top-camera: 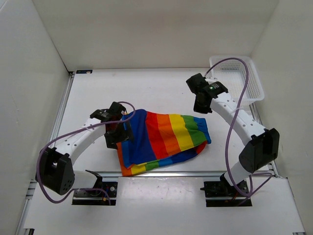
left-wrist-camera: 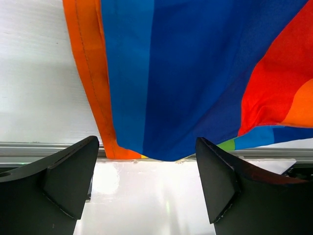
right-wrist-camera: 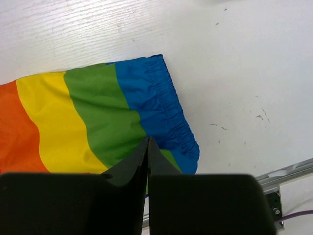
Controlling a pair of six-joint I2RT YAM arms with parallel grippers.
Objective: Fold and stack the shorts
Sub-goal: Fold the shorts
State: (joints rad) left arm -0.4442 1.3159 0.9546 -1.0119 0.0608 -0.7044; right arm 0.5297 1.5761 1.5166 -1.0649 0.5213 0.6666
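The rainbow-striped shorts (top-camera: 164, 139) lie folded near the table's front edge, dark blue part at the left, blue gathered waistband at the right. My left gripper (top-camera: 119, 133) hovers at their left edge, open and empty; in the left wrist view its fingers (left-wrist-camera: 73, 176) stand wide apart with the dark blue cloth (left-wrist-camera: 195, 78) beyond them. My right gripper (top-camera: 201, 105) is above the table just behind the shorts' right end, shut and empty. In the right wrist view the shut fingertips (right-wrist-camera: 148, 147) hang over the green stripe beside the waistband (right-wrist-camera: 161, 103).
A white mesh basket (top-camera: 238, 78) stands at the back right corner. A metal rail (top-camera: 195, 173) runs along the table's front edge just below the shorts. White walls enclose the left, back and right sides.
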